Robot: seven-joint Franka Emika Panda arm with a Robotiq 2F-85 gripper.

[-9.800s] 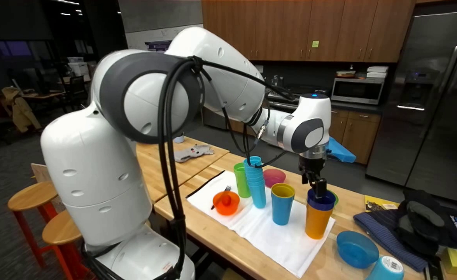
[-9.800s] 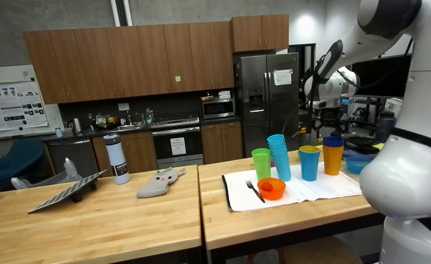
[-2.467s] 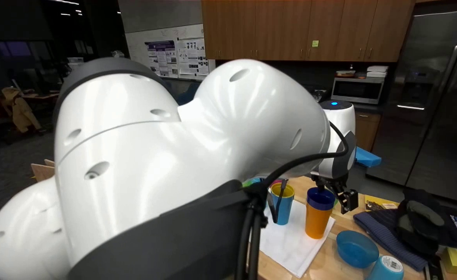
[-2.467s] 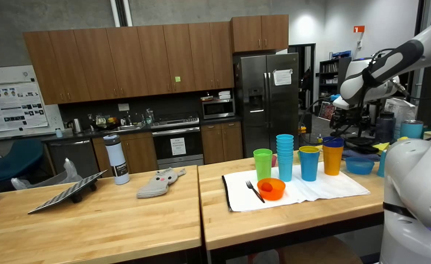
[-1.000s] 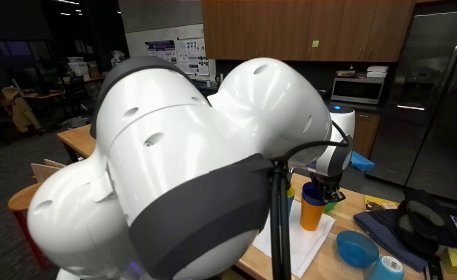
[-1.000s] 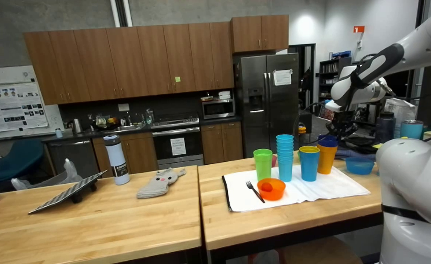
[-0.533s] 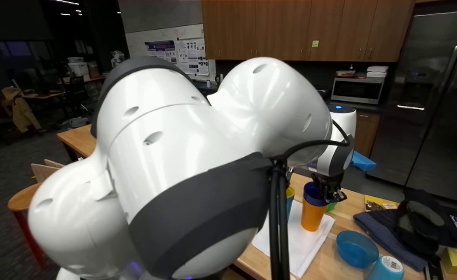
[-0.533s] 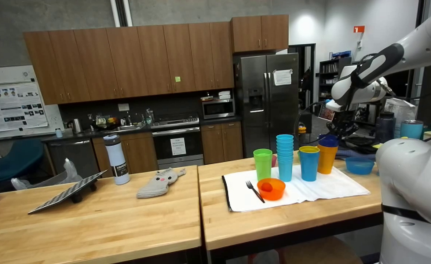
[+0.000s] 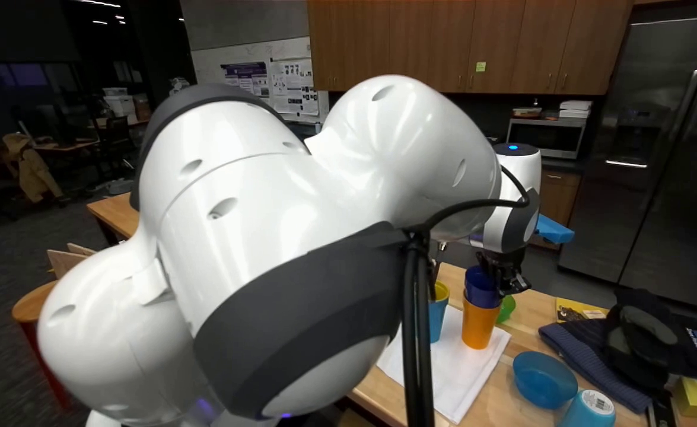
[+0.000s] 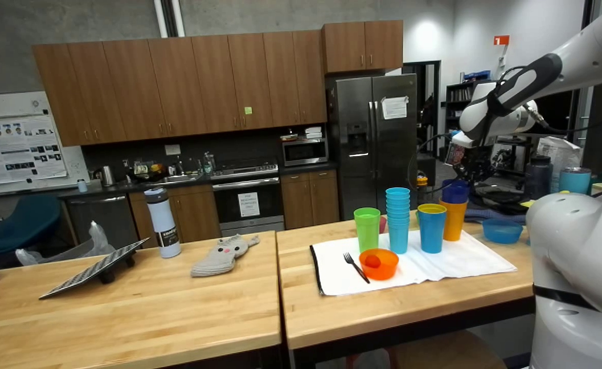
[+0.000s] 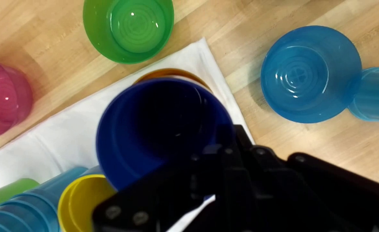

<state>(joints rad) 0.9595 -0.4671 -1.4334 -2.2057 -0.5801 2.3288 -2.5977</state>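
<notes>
My gripper (image 11: 232, 134) is shut on the rim of a dark blue cup (image 11: 163, 129), one finger inside the wall and one outside. In both exterior views the dark blue cup (image 9: 480, 287) rises part way out of an orange cup (image 9: 479, 326), its lower end still inside. The orange cup stands on a white cloth (image 10: 477, 259); only a sliver of its rim shows in the wrist view. Beside it is a blue cup with a yellow one nested inside (image 10: 431, 229). Near these are a stack of light blue cups (image 10: 398, 225) and a green cup (image 10: 367, 229).
A green bowl (image 11: 137, 29), a blue bowl (image 11: 308, 77) and a pink bowl (image 11: 2, 96) lie around the cloth. An orange bowl (image 10: 385, 266) holding a red ball sits by a dark fork (image 10: 356, 267). Dark gloves and a knit cloth (image 9: 597, 362) lie on the table.
From open around the rim, my gripper has shut on the dark blue cup. Over the last half second it has risen, drawing that cup further up out of the orange one.
</notes>
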